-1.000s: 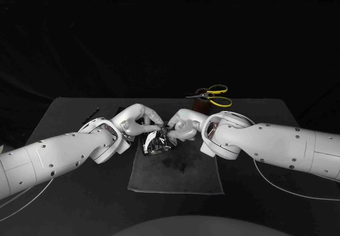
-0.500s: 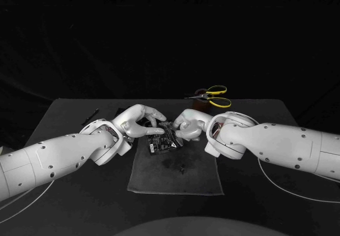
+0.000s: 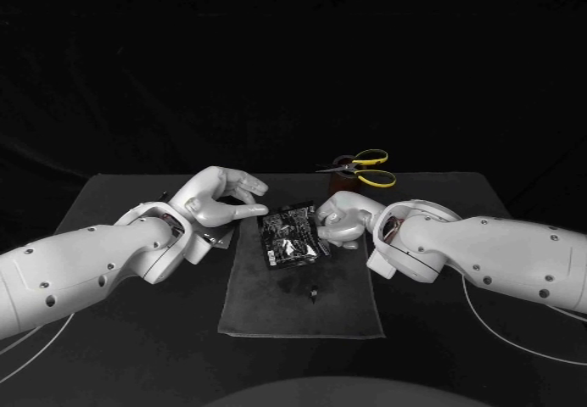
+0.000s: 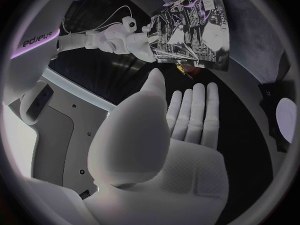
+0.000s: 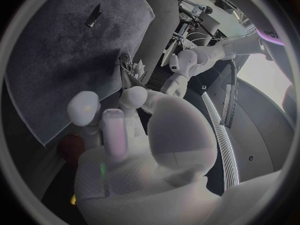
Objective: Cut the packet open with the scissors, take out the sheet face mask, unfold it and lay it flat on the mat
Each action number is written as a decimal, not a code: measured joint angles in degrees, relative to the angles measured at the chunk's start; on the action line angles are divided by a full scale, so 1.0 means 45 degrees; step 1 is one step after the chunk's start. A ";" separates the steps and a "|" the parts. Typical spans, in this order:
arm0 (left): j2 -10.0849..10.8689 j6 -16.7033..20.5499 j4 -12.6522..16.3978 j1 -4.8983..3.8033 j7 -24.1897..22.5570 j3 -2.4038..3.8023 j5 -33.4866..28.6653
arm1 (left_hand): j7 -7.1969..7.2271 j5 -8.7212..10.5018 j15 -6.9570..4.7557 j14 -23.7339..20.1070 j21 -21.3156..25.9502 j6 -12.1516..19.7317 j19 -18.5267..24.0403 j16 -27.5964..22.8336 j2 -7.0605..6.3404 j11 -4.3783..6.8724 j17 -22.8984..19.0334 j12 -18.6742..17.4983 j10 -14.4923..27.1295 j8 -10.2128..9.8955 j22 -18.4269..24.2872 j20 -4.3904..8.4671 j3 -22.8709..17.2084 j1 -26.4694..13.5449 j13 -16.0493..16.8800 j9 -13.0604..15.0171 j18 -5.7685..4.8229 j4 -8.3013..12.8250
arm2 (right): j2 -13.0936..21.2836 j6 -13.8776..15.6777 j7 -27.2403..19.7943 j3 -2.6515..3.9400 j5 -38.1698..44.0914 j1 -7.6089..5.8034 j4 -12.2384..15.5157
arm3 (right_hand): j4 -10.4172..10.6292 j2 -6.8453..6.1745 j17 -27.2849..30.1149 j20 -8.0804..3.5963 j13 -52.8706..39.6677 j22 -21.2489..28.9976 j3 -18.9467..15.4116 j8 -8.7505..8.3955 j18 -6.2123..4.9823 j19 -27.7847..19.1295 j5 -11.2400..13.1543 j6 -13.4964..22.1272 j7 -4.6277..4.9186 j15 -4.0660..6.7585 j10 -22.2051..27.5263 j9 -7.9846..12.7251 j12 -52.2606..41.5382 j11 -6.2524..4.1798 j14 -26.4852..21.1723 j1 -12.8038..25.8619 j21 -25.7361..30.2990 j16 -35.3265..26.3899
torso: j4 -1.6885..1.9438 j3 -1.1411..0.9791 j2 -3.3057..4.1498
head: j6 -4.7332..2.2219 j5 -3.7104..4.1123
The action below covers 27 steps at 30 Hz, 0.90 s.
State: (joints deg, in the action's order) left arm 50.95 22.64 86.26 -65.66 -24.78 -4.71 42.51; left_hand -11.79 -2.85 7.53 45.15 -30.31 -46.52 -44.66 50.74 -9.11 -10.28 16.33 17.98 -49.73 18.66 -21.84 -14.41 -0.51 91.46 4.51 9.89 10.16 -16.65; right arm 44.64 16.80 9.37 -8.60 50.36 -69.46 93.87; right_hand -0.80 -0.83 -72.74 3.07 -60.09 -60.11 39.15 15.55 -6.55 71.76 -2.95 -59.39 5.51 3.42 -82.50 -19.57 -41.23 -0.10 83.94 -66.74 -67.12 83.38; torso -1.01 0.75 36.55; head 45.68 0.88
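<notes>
— Where is the packet (image 3: 290,236)?
— Over the far end of the mat (image 3: 299,309), between the hands: left hand (image 3: 220,197) apart on its left, right hand (image 3: 343,220) holding its right edge.
— And the scissors (image 3: 365,168)?
— Behind the right hand, at the far edge of the surface (image 3: 404,356). A scrap (image 3: 313,293) lies mid-mat.

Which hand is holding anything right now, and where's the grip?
The right hand pinches the packet by the side edge nearest that hand. The left hand is apart from it, fingers straight, holding nothing.
</notes>
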 measured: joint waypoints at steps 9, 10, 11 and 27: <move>0.0662 0.0229 0.1122 -0.0193 0.1006 0.0017 -0.0898 | 0.0373 0.0000 -0.1060 0.3236 -0.2557 -0.0876 -0.2834 0.3474 0.0748 0.0888 0.1575 0.2821 -0.1596 0.1389 -0.1326 0.1293 -0.0416 -0.0383 0.1098 0.0510 -0.0098 -0.0001 | 0.0436 0.0577 0.0013 -0.0004 -0.0505 0.0068 0.0404 | -0.0039 -0.0001 -0.0143 -0.0065 -0.0068 -0.0091 0.0037 0.0000 0.0017 0.0065 0.0040 -0.0038 -0.0037 0.0019 -0.0091 0.0000 -0.0097 -0.0002 0.0019 0.0001 -0.0095 0.0053 | 0.0000 -0.0018 -0.0018 | -0.0118 0.0084; 0.0669 0.0229 0.1213 -0.0198 0.1203 0.0017 -0.0950 | 0.0450 0.0000 -0.1192 0.3754 -0.2912 -0.0985 -0.3086 0.3810 0.0962 0.0989 0.1931 0.3124 -0.1725 0.1630 -0.1522 0.1443 -0.0420 -0.0597 0.1255 0.0619 -0.0108 -0.0005 | 0.0450 0.0644 0.0018 -0.0004 -0.0550 0.0077 0.0429 | -0.0058 -0.0001 -0.0172 -0.0065 -0.0067 -0.0098 0.0056 0.0000 0.0018 0.0065 0.0048 -0.0038 -0.0038 0.0019 -0.0091 0.0000 -0.0096 -0.0002 0.0019 0.0001 -0.0095 0.0053 | 0.0000 -0.0018 -0.0020 | -0.0129 0.0092; 0.0659 0.0218 0.1321 -0.0200 0.1489 0.0014 -0.0995 | 0.0527 0.0000 -0.1297 0.4330 -0.3196 -0.1062 -0.3293 0.4182 0.1070 0.1085 0.2613 0.3373 -0.1821 0.1844 -0.1682 0.1535 -0.0420 -0.0852 0.1387 0.0709 -0.0112 -0.0005 | 0.0459 0.0729 0.0027 -0.0004 -0.0595 0.0086 0.0451 | -0.0088 -0.0002 -0.0176 -0.0065 -0.0067 -0.0124 0.0086 0.0000 0.0019 0.0065 0.0048 -0.0039 -0.0038 0.0019 -0.0091 0.0000 -0.0105 -0.0002 0.0019 0.0001 -0.0095 0.0053 | 0.0000 -0.0020 -0.0024 | -0.0134 0.0099; -0.1134 -0.0693 0.0973 -0.0104 0.5735 -0.0283 -0.1087 | 0.0966 0.0000 -0.1840 0.8030 -0.7006 -0.0537 -0.5123 0.6700 0.1116 0.1590 0.9434 0.4957 -0.3120 0.3108 -0.5470 0.2090 -0.0044 -0.5159 0.2501 0.1411 -0.0204 -0.0060 | -0.0058 0.1303 0.0732 -0.0030 -0.0202 0.0101 0.0171 | -0.0422 -0.0122 -0.0300 -0.0110 -0.0044 -0.0252 0.0529 0.0001 0.0091 0.0110 -0.1332 -0.0042 -0.0040 0.0046 -0.0162 -0.0005 -0.0145 -0.0073 -0.0013 0.0323 -0.0147 0.0155 | 0.0007 0.0010 -0.0023 | -0.0190 0.0099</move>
State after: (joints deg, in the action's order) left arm 45.85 19.52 90.63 -66.13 1.03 -5.99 37.62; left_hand -7.45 -2.86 -0.75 81.28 -61.83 -48.94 -67.71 80.89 -4.09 -3.12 58.78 40.29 -63.77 32.64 -46.45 -5.00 -0.71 68.24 15.77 16.24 9.24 -16.92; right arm 44.38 22.67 12.67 -8.74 49.46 -69.00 94.64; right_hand -2.70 -1.38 -74.09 2.57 -60.29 -61.24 41.52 15.55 -6.14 72.25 -8.94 -59.58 5.33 3.62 -83.23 -19.60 -41.88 -0.43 83.89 -65.28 -67.78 84.08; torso -0.97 0.80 36.45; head 44.82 1.33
